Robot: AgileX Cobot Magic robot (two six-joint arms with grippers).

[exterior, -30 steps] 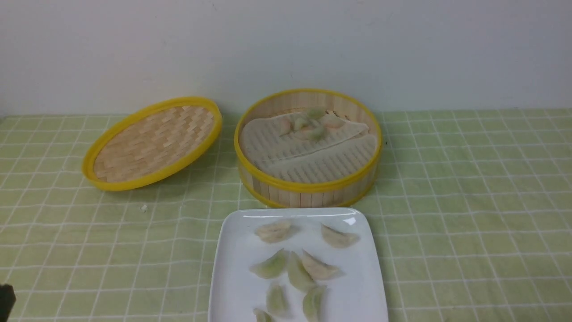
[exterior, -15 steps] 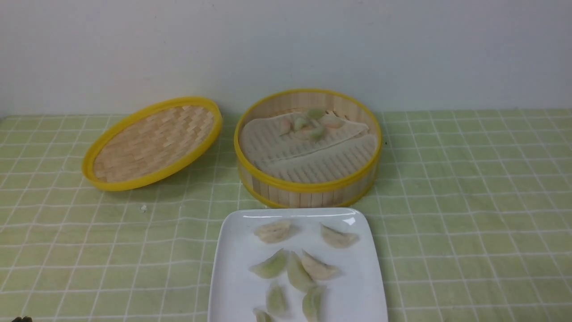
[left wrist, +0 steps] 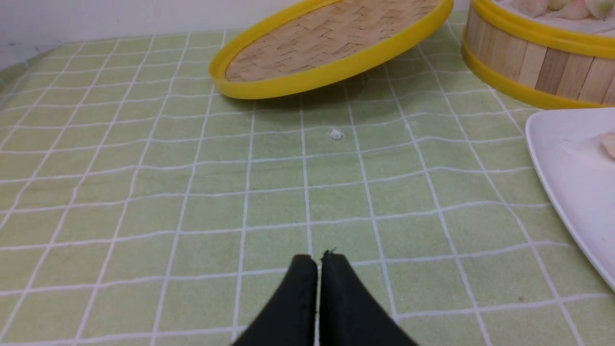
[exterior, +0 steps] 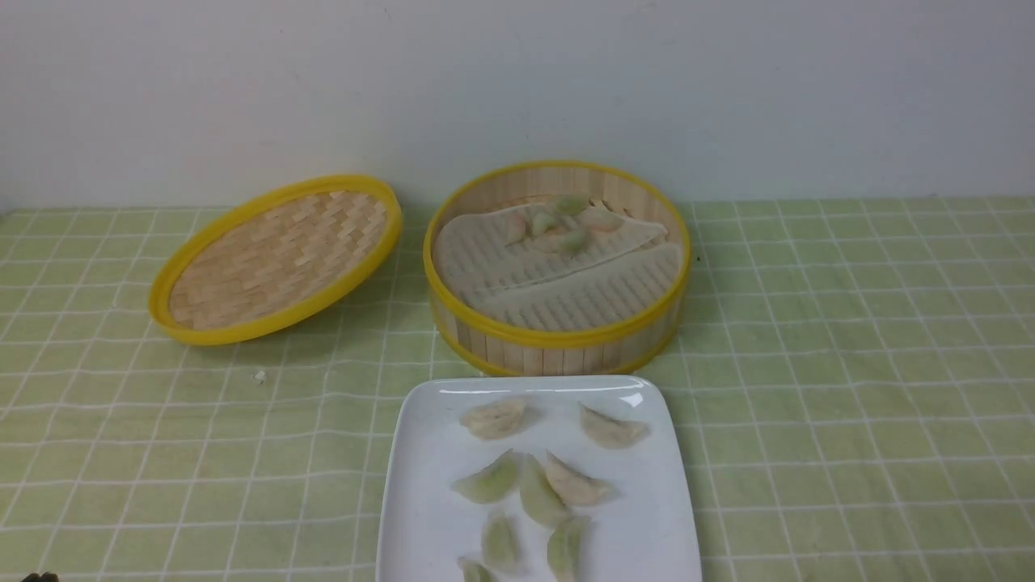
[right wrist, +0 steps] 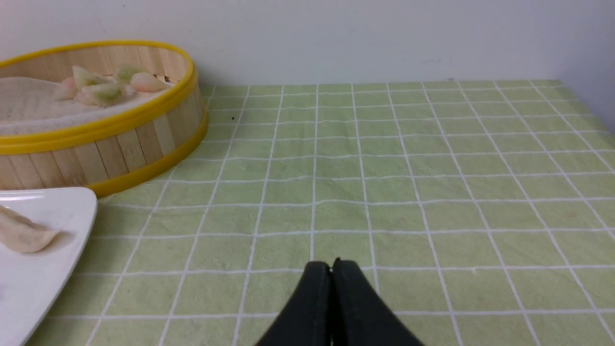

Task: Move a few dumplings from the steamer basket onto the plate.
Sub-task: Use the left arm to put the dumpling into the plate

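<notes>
The steamer basket [exterior: 558, 335] stands at mid-table with a few pale, green and pink dumplings [exterior: 556, 226] bunched at its far side on the liner. In front of it lies the white square plate [exterior: 420, 517], carrying several dumplings [exterior: 534, 485]. My left gripper [left wrist: 318, 259] is shut and empty, low over the cloth left of the plate; only a dark sliver of it [exterior: 39, 577] shows in the front view. My right gripper [right wrist: 331, 263] is also shut and empty, over the cloth right of the plate [right wrist: 43, 269] and basket [right wrist: 96, 134]; it is outside the front view.
The woven bamboo lid [exterior: 275, 259] rests tilted to the left of the basket. A small white crumb [left wrist: 336, 134] lies on the green checked cloth in front of the lid. A white wall closes off the back of the table.
The dark tip of my left gripper has sunk from the front view's lower left edge almost out of the picture. Dumplings, basket, plate and lid have not moved.
</notes>
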